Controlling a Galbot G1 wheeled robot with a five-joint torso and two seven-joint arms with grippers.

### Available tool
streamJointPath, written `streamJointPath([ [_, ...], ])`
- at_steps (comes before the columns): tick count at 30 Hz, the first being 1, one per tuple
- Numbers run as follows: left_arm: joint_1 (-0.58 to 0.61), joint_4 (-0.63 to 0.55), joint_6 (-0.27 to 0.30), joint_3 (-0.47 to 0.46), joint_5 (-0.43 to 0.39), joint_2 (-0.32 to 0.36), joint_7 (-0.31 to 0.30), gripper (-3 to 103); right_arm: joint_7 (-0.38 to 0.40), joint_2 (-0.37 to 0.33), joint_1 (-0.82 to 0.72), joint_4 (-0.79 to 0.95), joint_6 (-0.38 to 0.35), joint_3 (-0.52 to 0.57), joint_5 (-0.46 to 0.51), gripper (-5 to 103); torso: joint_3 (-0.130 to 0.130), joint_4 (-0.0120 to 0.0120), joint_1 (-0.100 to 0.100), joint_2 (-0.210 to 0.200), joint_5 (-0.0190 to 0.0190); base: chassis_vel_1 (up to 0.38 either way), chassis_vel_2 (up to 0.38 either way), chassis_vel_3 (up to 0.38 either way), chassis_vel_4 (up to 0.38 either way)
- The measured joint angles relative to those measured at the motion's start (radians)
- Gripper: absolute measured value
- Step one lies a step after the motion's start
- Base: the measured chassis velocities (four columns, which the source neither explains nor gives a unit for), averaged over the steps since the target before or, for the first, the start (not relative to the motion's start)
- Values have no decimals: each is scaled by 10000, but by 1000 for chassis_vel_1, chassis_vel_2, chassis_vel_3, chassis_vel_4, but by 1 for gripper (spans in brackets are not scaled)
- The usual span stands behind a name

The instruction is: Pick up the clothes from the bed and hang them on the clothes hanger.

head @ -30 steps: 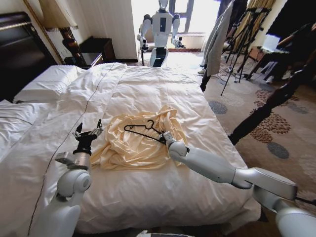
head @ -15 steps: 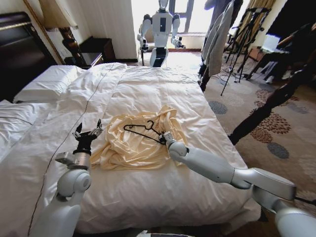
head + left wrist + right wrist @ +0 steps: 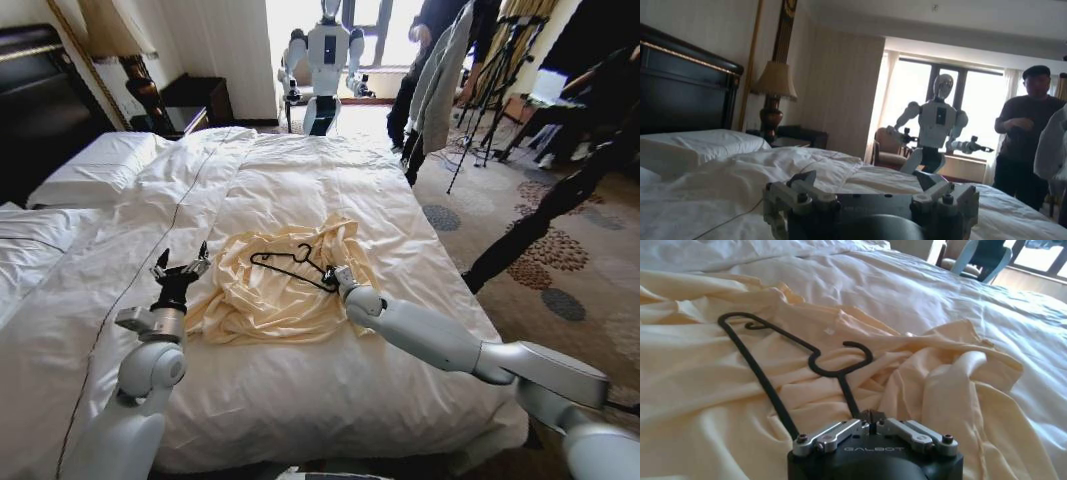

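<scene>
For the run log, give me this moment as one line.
right gripper: shut on clothes hanger atop clothes | left gripper: open, beside clothes | bed

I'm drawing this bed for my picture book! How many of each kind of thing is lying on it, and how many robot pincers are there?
Pale cream-yellow soft top: 1
Thin black hanger with a curved hook: 1
White pillows: 2
Robot pincers: 2, the left pincer open beside the top, the right pincer shut on the hanger
Total: 6

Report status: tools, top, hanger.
Right tool shut on hanger, which lies on the cream top on the bed. Left tool open, beside the top. Nothing in the way.
</scene>
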Motion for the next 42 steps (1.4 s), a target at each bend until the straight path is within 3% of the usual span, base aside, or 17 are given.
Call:
streamJointPath([
  [8, -9, 0, 0, 12, 1, 6, 7, 100, 1, 242, 90, -337, -33, -12, 87, 9, 1, 2, 1, -1, 0, 0, 0, 0, 0],
  [15, 18, 32, -16, -23, 1, -22, 30, 100, -176, 266, 116, -612, -38, -20, 177, 40, 0, 0, 1, 0, -1, 0, 0, 0, 0],
  [17, 15, 42, -21, -25, 1, -22, 31, 100, -219, 278, 93, -623, 5, -41, 232, 40, 0, 0, 1, 0, 0, 0, 0, 0, 0],
  [19, 7, 66, -34, -33, 1, -21, 34, 100, -285, 318, 55, -660, 65, -64, 301, 51, 0, 0, 0, 0, 0, 0, 0, 0, 0],
  [20, 7, 66, -34, -33, 1, -21, 34, 100, -285, 318, 55, -660, 65, -64, 301, 51, 0, 0, 0, 0, 0, 0, 0, 0, 0],
  [24, 47, 141, -120, -50, 19, -79, 55, 100, -333, 417, -27, -813, 93, -34, 416, 72, 0, 1, 0, 0, 0, 0, 0, 0, 0],
  [28, 54, 160, -139, -53, 29, -99, 63, 100, -332, 418, -40, -869, 93, -16, 427, 63, 0, 1, 0, 0, -1, 0, 0, 0, 0],
  [31, 11, 213, -148, -53, 32, -102, 72, 100, -328, 382, -45, -911, 115, -5, 425, 47, 0, 0, 0, 0, 0, 0, 0, 0, 0],
  [36, -30, 236, -148, -33, 32, -97, 75, 100, -311, 348, -45, -903, 162, -3, 419, 37, 0, 0, 1, 1, 0, 0, 0, 0, 0],
  [42, -18, 249, -148, -4, 49, -128, 102, 100, -242, 306, -55, -834, 215, -3, 302, 9, 0, 1, 1, 1, 0, 0, 0, 0, 0],
])
